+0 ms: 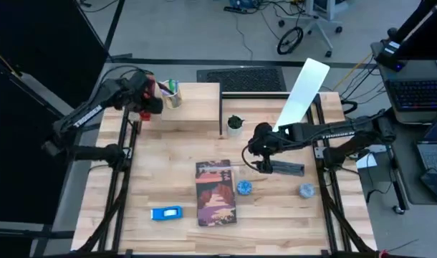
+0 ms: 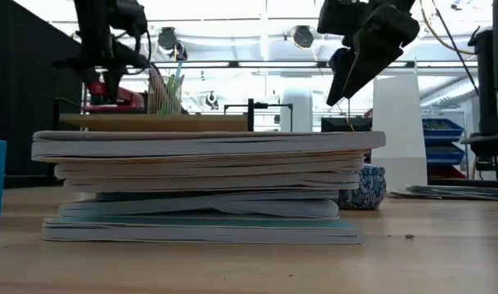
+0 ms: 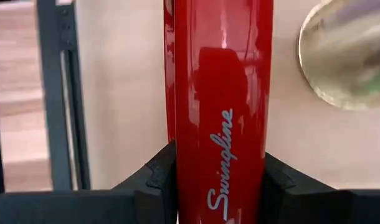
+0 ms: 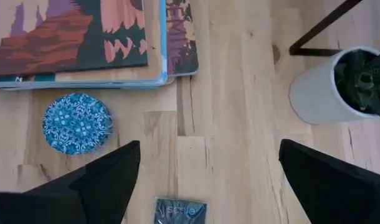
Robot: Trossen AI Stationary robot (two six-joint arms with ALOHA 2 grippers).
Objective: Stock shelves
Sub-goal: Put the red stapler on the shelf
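1. From above, my left gripper [image 1: 148, 97] hangs at the left end of the low wood shelf [image 1: 197, 107], pinching a red stapler [image 1: 148, 87] that my own wrist mostly covers. A pen cup [image 1: 171, 95] stands on the shelf just beside it. My right gripper [image 1: 261, 152] is over the middle of the table, near a small white plant pot [image 1: 235, 125] and a dark flat object [image 1: 285, 168] I cannot identify. The white file holder [image 1: 302, 93] leans at the far right of the table, its base behind my right arm. Nearer the front lie a stack of books [image 1: 216, 192], a round blue tin [image 1: 244, 188], a second bluish round thing [image 1: 306, 190] and a blue item [image 1: 166, 213] too small to name.

2. At table height, the book stack [image 2: 204, 184] fills the foreground and hides most of the shelf [image 2: 163, 122]. My right gripper [image 2: 359, 69] hangs above it, empty.

3. At my left wrist, my fingers [image 3: 156, 177] clamp both sides of the red Swingline stapler [image 3: 221, 106]; its ends run out of frame. The pen cup's rim [image 3: 346, 56] is a cut-off blur.

4. At my right wrist, my fingers [image 4: 109, 174] are spread wide, holding nothing, over bare tabletop [image 4: 233, 118]. The tin [image 4: 76, 123] shows whole, while the books [image 4: 84, 37], the plant pot [image 4: 330, 90] and a dark label [image 4: 179, 210] are all cropped.
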